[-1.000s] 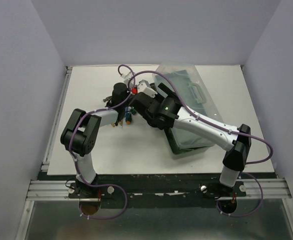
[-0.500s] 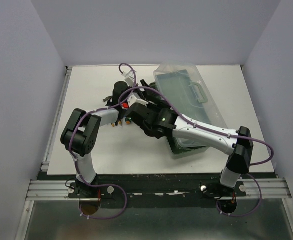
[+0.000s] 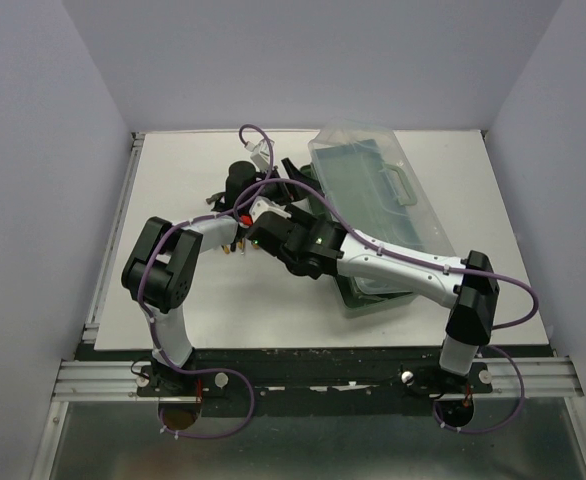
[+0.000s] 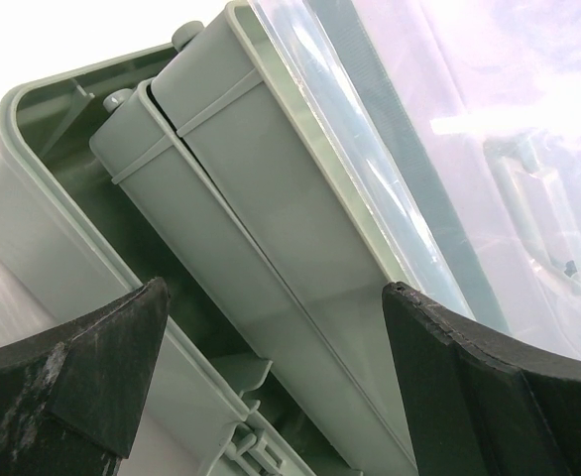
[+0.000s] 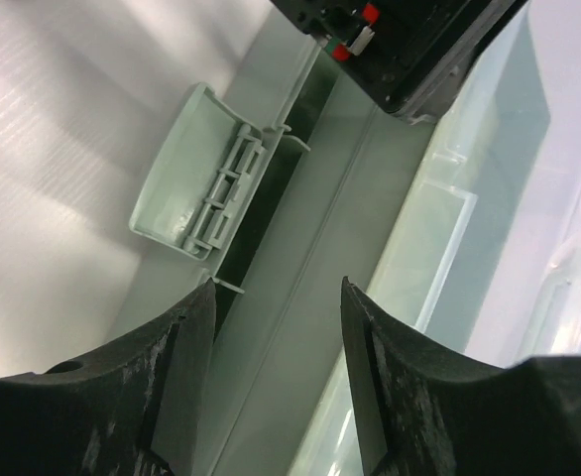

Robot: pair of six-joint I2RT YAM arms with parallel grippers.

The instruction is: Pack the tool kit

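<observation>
Seeing one toolbox [image 3: 383,290], lid [image 3: 358,175] open, angled on the desk's [image 3: 173,170] right half. I count one latch [image 5: 199,174] on its outer wall. Left hand [image 4: 271,295] is spread wide and empty at the trays. Right hand [image 5: 276,297] is half-closed astride the wall, and I can't tell if it grips. Small tools [image 3: 235,247] lie left of the box, uncountable under both arms.

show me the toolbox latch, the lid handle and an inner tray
latch [image 5: 181,169], right wrist view, on its flat flap
lid handle [image 3: 401,188], top view, middle of the grip
tray [image 4: 271,178], left wrist view, on its long side wall
</observation>
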